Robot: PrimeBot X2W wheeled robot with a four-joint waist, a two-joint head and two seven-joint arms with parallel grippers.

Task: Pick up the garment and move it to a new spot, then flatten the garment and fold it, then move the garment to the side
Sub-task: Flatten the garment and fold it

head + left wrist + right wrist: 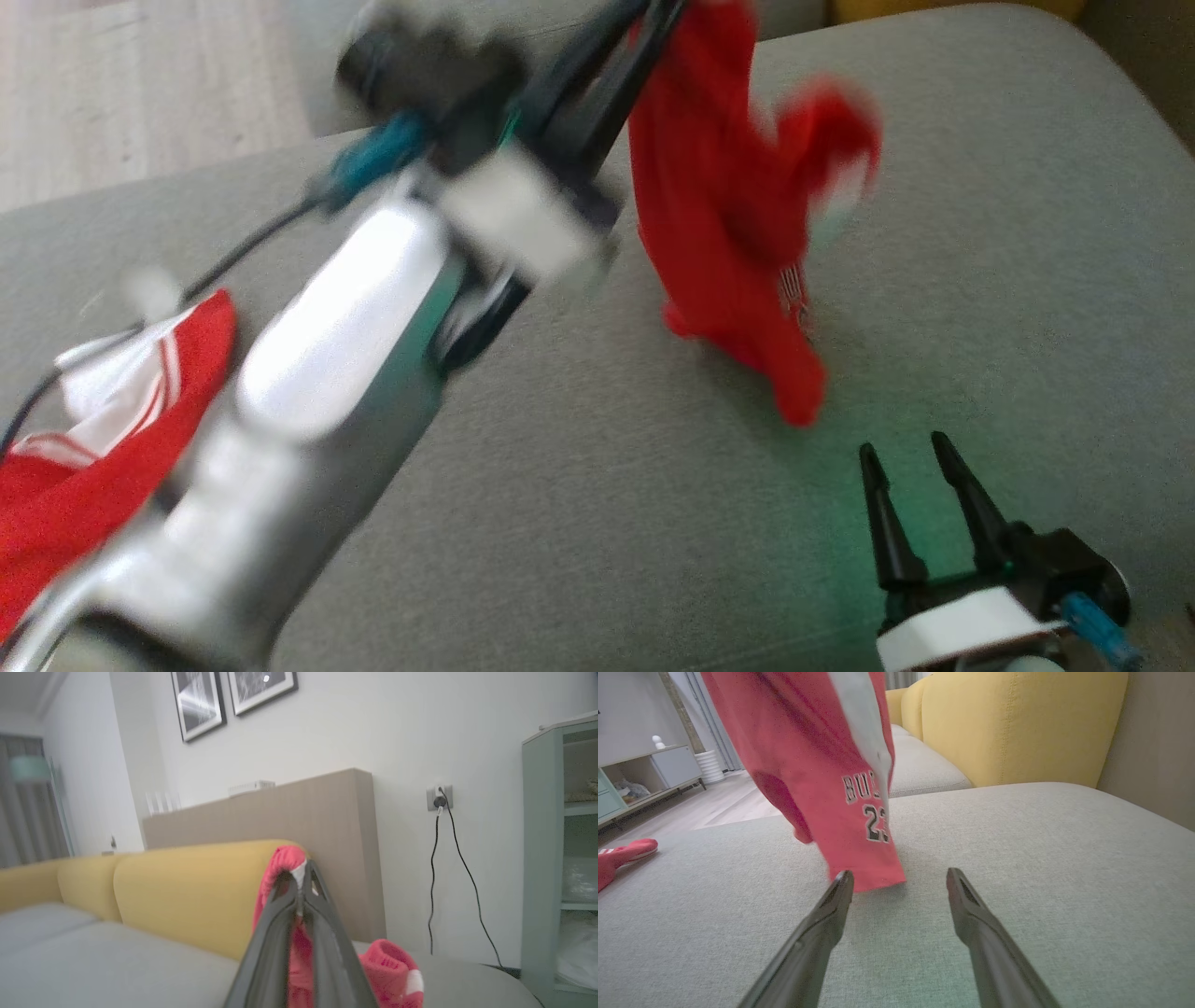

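Note:
The garment (719, 215), a red jersey with a white stripe and black lettering, hangs above the grey sofa cushion (597, 485); its lower end reaches the cushion. My left gripper (644, 37) is raised at the top middle and shut on the garment's upper edge. In the left wrist view the fingers (302, 870) meet on red and white cloth (280, 858), and more of it bunches below (392, 970). My right gripper (906, 457) rests low at the lower right, open, with nothing in it. In the right wrist view the jersey (808, 765) hangs just beyond the open right gripper (900, 877).
A second red and white cloth (112, 439) lies at the cushion's left edge, seen again in the right wrist view (626, 851). A yellow backrest (1017, 728) borders the cushion. Wooden floor (140, 84) lies past the far left edge, with a low cabinet (644, 774) beyond.

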